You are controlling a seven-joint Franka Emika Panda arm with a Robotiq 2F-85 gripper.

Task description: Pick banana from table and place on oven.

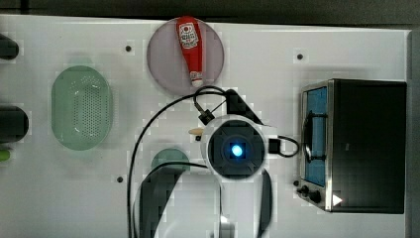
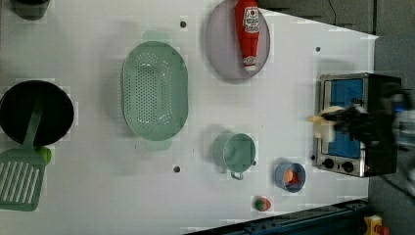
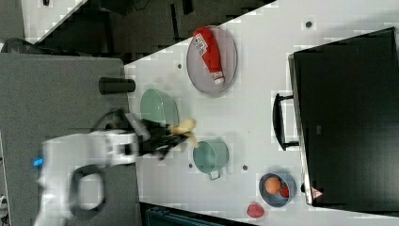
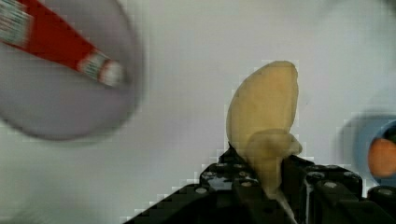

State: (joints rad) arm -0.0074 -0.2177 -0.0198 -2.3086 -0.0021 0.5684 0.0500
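My gripper (image 4: pixel 267 189) is shut on the banana (image 4: pixel 264 116), a pale yellow curved fruit that sticks out past the black fingers. In the right view the banana (image 3: pixel 183 127) hangs above the white table (image 3: pixel 254 108), at the end of the gripper (image 3: pixel 165 135), just over the green cup (image 3: pixel 211 156). Under the arm's wrist in the top view, only the banana's tip (image 1: pixel 196 132) peeks out. The left view has the banana (image 2: pixel 325 120) in front of the oven (image 2: pixel 342 88). The oven (image 1: pixel 366 144) stands at the top view's right, its black top bare.
A red ketchup bottle (image 1: pixel 190 49) lies on a grey plate (image 1: pixel 163 64). A green colander (image 1: pixel 81 108) sits at the top view's left. A blue bowl (image 3: pixel 277 200) holding an orange ball stands near the oven's knobs. A black pan (image 2: pixel 34 112) and green spatula (image 2: pixel 19 181) lie at the left view's left.
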